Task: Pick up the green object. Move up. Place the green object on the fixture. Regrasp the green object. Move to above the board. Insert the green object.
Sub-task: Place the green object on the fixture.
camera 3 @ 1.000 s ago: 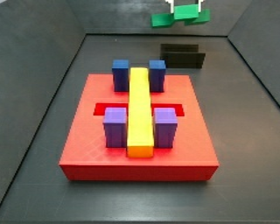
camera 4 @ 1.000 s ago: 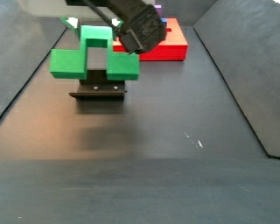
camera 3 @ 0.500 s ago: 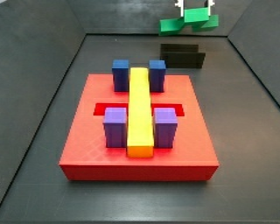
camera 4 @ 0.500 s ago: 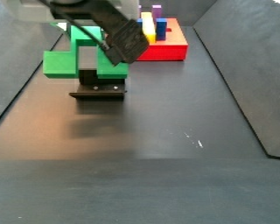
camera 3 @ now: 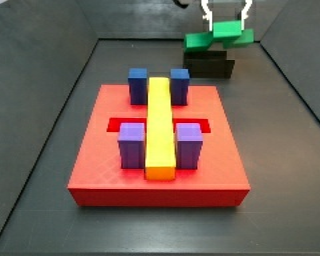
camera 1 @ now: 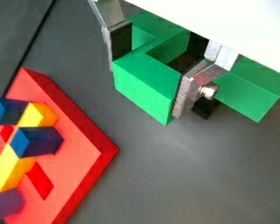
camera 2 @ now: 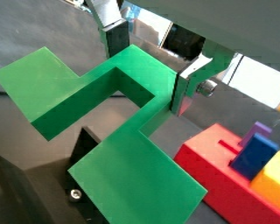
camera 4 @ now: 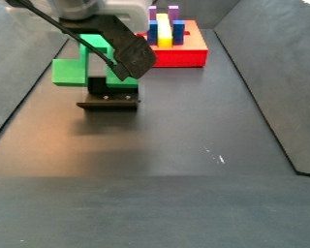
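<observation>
The gripper [camera 3: 224, 22], at the top of a side view, is clamped on the green object [camera 3: 212, 38], holding it just over the fixture [camera 3: 210, 66]; whether they touch cannot be told. The board [camera 3: 103, 172] fills the frame's centre, well apart. In both wrist views silver fingers [camera 2: 205, 80] flank the green piece's middle.

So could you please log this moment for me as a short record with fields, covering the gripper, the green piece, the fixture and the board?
gripper: above the fixture at the far end of the floor, fingers on either side of the green object's middle cube
green object: held, low over the fixture; contact cannot be told
fixture: on the floor, apart from the board
board: red, carrying blue and purple blocks and a yellow bar
</observation>
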